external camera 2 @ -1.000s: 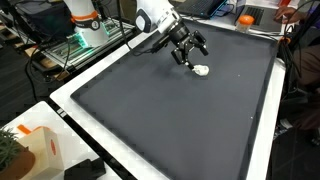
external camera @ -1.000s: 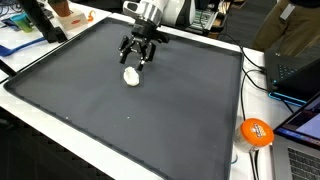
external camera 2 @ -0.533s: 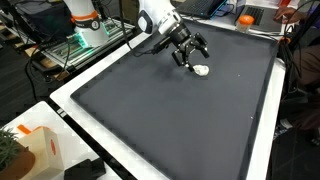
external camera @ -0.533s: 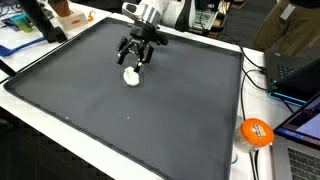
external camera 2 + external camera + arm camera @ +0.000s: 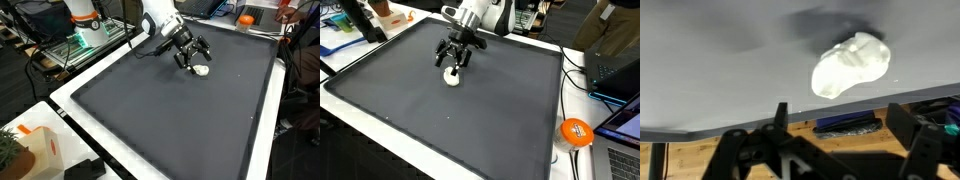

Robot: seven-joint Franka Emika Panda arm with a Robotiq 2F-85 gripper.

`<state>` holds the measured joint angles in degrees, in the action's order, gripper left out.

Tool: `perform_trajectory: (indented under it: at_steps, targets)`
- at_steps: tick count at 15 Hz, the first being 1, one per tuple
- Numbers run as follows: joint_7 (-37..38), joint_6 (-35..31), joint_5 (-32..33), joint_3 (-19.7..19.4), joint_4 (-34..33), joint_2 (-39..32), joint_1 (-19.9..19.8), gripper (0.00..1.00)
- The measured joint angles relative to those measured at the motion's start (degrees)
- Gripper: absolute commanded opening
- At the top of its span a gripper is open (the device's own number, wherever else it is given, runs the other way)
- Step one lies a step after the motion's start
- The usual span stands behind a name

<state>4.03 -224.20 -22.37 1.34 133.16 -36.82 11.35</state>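
I am hanging a little lower than a second ago. In both exterior views my claw [image 5: 453, 62] is sitting a touch closer to the white lump [image 5: 451, 76] than it was. The lump itself is lying where it lay, on the far part of the dark mat [image 5: 470, 125], left of the middle. So the gap is shrinking, but I am gripping nothing. I judge that I am only approaching, with the lump not yet between my fingers. My claw is standing fully released, its fingers spread wide, as it has been through the last second. In the wrist view the lump [image 5: 848, 66] is showing ahead of my fingers [image 5: 745, 150], apart from them and a little right of centre. My arm is reaching in from the far edge of the mat, with the wrist bent so that the claw is pointing down at the mat on a slant, just above the lump. An orange-lidded jar [image 5: 575, 131] is resting well apart at the near right, off the mat.
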Motion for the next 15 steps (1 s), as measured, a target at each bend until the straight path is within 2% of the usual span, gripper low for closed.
perform_trajectory:
  at_steps: [7,9,13,15]
  targets:
    - [-1.0,0.0,-1.9,-0.6,-1.3,-1.0,1.3,1.0]
    - [-1.2,1.9,-1.9,-0.4,-0.3,0.4,1.3,1.0]
    - [-6.7,16.1,-4.9,-1.8,3.5,9.7,2.2,1.0]
    - [-13.9,25.4,-11.2,-4.1,5.1,15.4,4.6,1.0]
